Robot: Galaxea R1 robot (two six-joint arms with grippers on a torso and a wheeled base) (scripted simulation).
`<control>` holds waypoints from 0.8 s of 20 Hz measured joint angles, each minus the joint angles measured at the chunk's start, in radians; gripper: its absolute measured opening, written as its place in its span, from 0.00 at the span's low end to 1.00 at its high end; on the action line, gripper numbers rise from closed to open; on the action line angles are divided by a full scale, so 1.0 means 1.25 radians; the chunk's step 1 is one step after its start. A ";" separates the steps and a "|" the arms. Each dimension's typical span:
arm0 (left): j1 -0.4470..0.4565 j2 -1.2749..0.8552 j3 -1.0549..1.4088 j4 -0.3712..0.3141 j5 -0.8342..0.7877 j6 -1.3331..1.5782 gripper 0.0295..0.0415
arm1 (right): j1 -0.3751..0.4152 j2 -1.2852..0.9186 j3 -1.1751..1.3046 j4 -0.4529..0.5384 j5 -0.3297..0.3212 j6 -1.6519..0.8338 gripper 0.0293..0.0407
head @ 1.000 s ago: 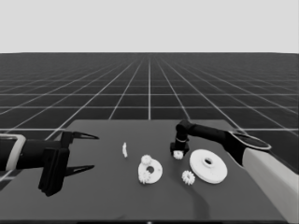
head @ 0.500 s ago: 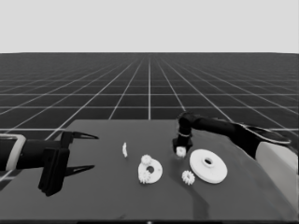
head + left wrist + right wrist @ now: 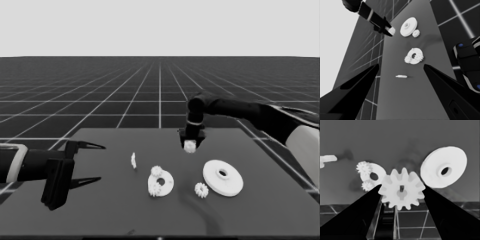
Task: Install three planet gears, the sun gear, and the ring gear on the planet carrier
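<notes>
White planet gear (image 3: 401,188) clamped between my right gripper (image 3: 190,145) jaws, lifted; next, seat it on the planet carrier (image 3: 161,183) below; left gripper (image 3: 88,162) parked, agape, empty.

White toothed gear (image 3: 401,188); black end effector (image 3: 401,192); dark table (image 3: 115,210)

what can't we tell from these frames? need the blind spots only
- Head view: the right gripper holds a gear, but the fingers cover its sides, so the teeth are unreadable there.
- Any view: whether the two gears on the smaller round part are seated or just resting; too small.
- Right wrist view: the thin white piece is cut off by the picture's edge.
- Right wrist view: the loose gear beside the larger round part is hidden.
</notes>
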State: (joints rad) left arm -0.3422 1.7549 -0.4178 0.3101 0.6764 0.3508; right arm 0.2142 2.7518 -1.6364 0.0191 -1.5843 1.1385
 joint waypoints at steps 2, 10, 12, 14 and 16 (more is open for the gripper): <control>0.000 0.000 0.000 0.000 0.000 0.000 0.75 | 0.002 0.062 0.107 0.005 0.004 0.150 0.17; 0.000 0.000 0.000 0.000 0.000 0.000 0.75 | -0.097 0.105 0.134 -0.117 0.027 0.221 0.17; 0.000 0.000 0.000 0.000 0.000 0.000 0.75 | -0.236 0.118 0.082 -0.232 0.052 0.187 0.17; 0.000 0.000 0.000 0.000 0.000 0.000 0.75 | -0.277 0.128 0.043 -0.267 0.068 0.164 0.17; 0.000 0.000 0.000 0.000 0.000 0.000 0.75 | -0.288 0.133 0.029 -0.278 0.075 0.155 0.16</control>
State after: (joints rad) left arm -0.3422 1.7549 -0.4178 0.3101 0.6764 0.3508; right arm -0.1463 2.9176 -1.6006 -0.3282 -1.4905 1.3324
